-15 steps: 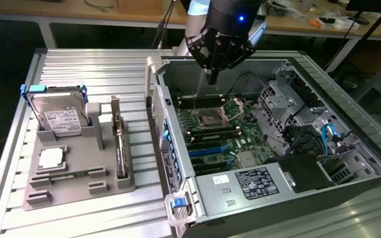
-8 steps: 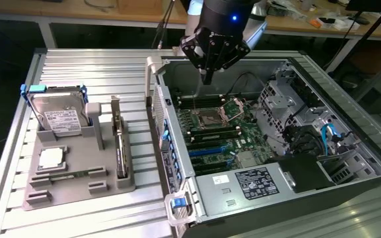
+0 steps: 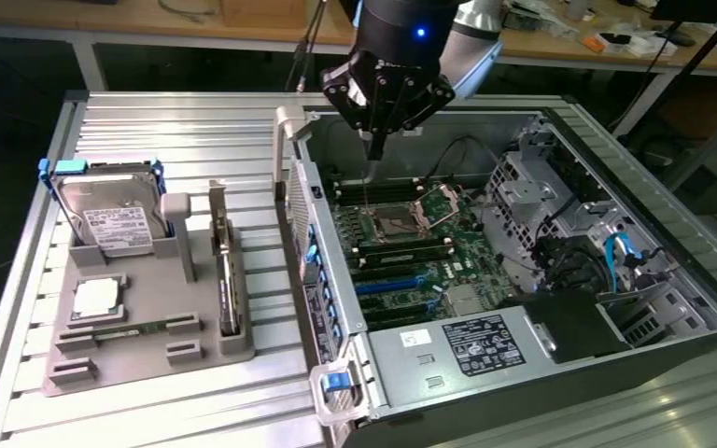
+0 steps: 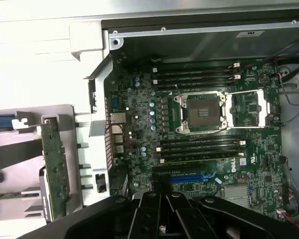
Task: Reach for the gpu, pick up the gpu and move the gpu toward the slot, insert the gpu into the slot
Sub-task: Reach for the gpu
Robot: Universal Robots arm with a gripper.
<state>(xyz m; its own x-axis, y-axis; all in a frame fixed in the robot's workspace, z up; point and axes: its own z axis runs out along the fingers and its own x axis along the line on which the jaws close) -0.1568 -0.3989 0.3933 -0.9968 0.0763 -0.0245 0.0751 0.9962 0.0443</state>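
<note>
We find the gpu standing on its long edge in a groove of the grey holder tray. We judge it is propped this way so that its upper edge can be taken from above. The same tray carries a hard drive upright in a blue-handled cradle, a processor chip lying flat and a memory stick.

The tray rests on the slatted aluminium desk, just beside the open computer case, on the exterior view's left. The case lies on its side with the panel off, so its motherboard faces up. That also leaves the blue expansion slot, which we take for the target, open from above.

The gripper hangs over the motherboard near the memory slots, well apart from the gpu. It points down, clenched on nothing. The reach is not yet made.
</note>
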